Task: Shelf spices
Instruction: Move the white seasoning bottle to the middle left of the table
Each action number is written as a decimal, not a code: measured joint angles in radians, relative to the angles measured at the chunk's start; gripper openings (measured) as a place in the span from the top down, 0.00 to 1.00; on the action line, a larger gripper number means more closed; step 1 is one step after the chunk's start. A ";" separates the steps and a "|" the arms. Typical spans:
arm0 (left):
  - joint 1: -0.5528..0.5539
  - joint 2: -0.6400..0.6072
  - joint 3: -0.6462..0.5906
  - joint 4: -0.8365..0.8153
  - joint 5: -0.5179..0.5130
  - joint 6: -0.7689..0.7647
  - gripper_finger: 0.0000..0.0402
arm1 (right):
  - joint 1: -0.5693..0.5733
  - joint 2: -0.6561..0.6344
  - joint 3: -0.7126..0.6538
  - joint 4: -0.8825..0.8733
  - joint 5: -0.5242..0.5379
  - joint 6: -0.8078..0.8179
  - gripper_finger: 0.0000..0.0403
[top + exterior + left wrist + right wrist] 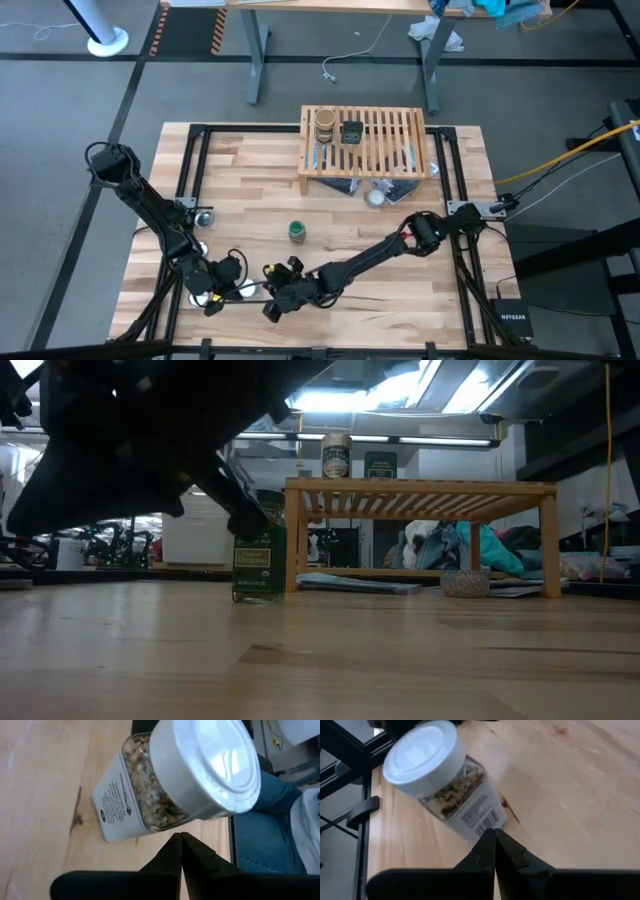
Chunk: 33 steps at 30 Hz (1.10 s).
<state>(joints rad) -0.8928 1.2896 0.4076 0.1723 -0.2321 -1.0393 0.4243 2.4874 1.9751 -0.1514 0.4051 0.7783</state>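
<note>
Near the table's (400,290) front edge, your left gripper (180,851) and right gripper (494,847) both hover with fingers pressed together, holding nothing; the white-capped jar (170,780) stands between them. The green-lidded jar (297,232) stands mid-table; the tan jar (324,126) and dark tin (352,131) sit on the shelf (390,135).

Several spices: two on shelf (365,140), the rest on tabletop.

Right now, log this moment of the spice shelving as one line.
shelf: tan jar, dark tin on top | green-lidded jar: on table | white-capped jar: on table by both grippers | left gripper: shut | right gripper: shut
</note>
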 joint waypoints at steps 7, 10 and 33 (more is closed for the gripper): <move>0.006 0.000 0.000 0.000 -0.018 0.000 1.00 | -0.011 0.000 0.000 0.005 -0.006 -0.001 1.00; 0.012 0.000 0.000 0.001 -0.023 0.007 1.00 | -0.015 0.000 0.000 0.006 -0.004 -0.003 1.00; 0.122 0.100 0.001 0.071 -0.005 0.071 1.00 | -0.066 0.000 0.000 0.010 -0.014 -0.054 1.00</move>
<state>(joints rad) -0.7712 1.3895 0.4088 0.2436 -0.2375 -0.9680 0.3588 2.4870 1.9755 -0.1411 0.3916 0.7240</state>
